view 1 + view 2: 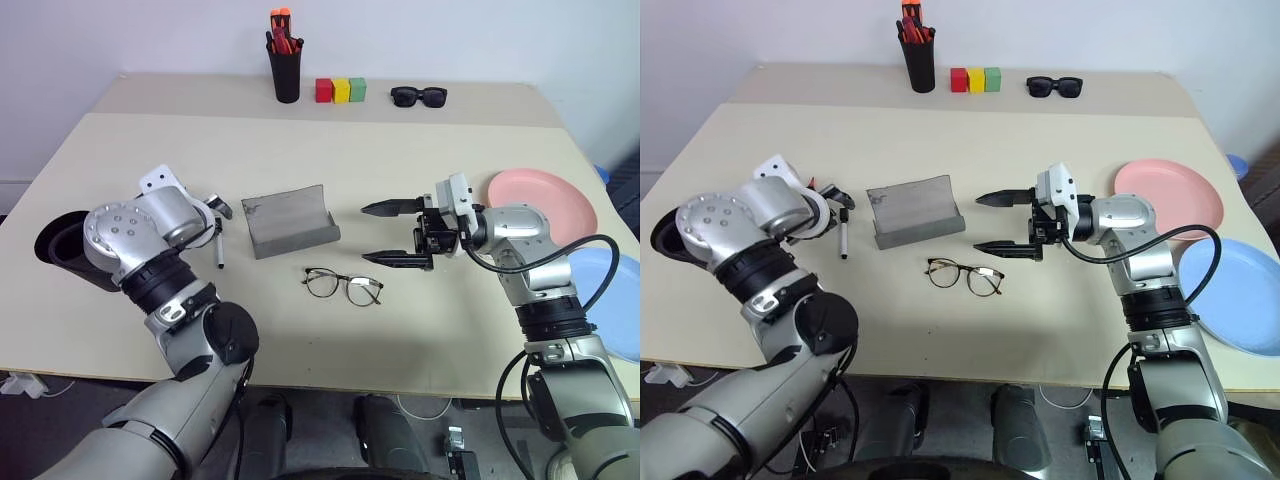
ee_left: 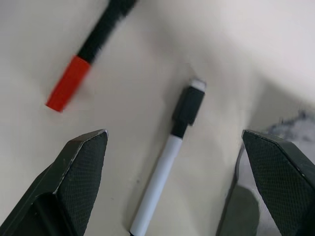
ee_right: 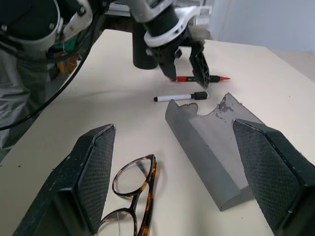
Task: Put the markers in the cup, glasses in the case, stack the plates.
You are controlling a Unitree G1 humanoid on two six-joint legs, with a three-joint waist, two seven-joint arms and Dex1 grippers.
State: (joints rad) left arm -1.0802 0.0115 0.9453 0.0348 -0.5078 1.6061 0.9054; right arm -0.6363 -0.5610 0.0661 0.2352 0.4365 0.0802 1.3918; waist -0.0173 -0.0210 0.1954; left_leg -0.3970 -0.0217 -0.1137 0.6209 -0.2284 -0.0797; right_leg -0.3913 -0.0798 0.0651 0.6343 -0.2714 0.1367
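A pale beige table (image 1: 420, 330) stands against a white wall. Nearest the robot lie the tortoiseshell-framed glasses (image 1: 343, 285), and just beyond them the grey case (image 1: 290, 221) sits open. The right pincer (image 1: 393, 234) hangs level beside both, spread and empty. To the case's left the left pincer (image 2: 172, 162) is spread over the white marker (image 2: 167, 162), with the red marker (image 2: 83, 64) just past it — neither is gripped yet. The black cup (image 1: 62, 248) waits at the left edge, the pink plate (image 1: 545, 200) and blue plate (image 1: 610, 300) at the right.

The step looks like picking up 1 of the 2 markers: centre the fingers across the white barrel, descend squarely, and close only once both pads flank it — then carry it left to the cup.
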